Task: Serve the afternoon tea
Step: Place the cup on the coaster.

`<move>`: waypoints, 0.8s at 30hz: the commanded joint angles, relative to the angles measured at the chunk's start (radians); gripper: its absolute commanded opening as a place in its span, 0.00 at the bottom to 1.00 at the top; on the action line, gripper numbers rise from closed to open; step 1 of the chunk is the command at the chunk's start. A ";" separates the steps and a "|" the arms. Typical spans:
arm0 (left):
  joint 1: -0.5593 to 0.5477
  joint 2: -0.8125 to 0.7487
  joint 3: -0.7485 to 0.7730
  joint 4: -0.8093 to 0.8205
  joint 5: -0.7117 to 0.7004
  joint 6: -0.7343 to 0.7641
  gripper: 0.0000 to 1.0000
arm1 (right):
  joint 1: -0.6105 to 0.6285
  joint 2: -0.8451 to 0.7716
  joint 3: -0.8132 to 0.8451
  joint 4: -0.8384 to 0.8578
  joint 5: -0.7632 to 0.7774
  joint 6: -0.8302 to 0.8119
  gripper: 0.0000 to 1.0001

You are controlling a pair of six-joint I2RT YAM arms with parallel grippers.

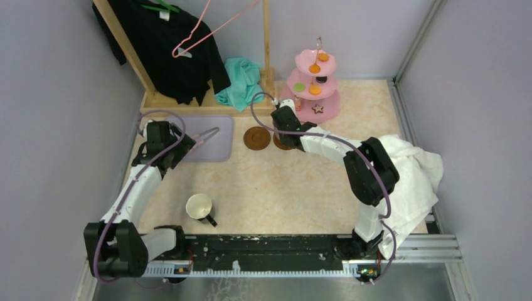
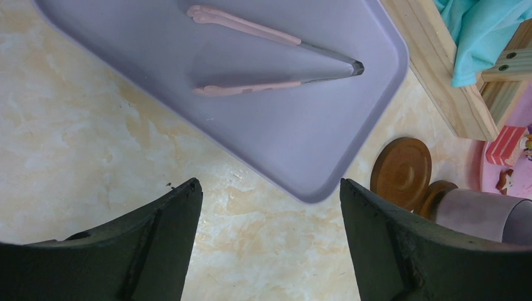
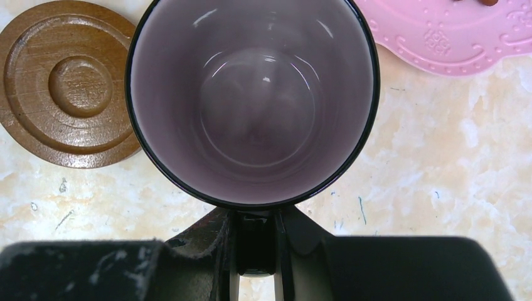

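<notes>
My right gripper [image 3: 254, 219] is shut on the handle of the greyish-purple mug [image 3: 251, 100], which is upright. In the left wrist view this mug [image 2: 477, 216] is over a second brown coaster [image 2: 439, 191]; I cannot tell whether they touch. A bare brown coaster [image 1: 256, 138] lies just left of it. The pink three-tier stand [image 1: 313, 81] behind holds orange [image 1: 315, 68], green [image 1: 300, 87] and black [image 1: 321, 79] rounds and a star cookie [image 1: 318, 108]. The cream mug [image 1: 199, 206] lies near the front. My left gripper [image 2: 270, 188] is open and empty, above the table.
A lavender tray [image 2: 301, 144] with pink tongs [image 2: 251, 31] lies just ahead of my left gripper. A wooden rack [image 1: 150, 94] with a black garment and a teal cloth [image 1: 241, 81] stands at the back. A white towel [image 1: 414, 175] lies at the right edge.
</notes>
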 commanded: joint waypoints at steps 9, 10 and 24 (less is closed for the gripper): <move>0.007 0.011 0.034 0.022 0.019 0.013 0.86 | -0.021 -0.008 0.023 0.121 -0.019 0.036 0.00; 0.008 0.010 0.033 0.022 0.019 0.012 0.86 | -0.022 -0.008 0.021 0.120 -0.022 0.038 0.00; 0.007 0.008 0.039 0.020 0.023 0.009 0.86 | -0.028 0.000 -0.011 0.126 -0.033 0.051 0.00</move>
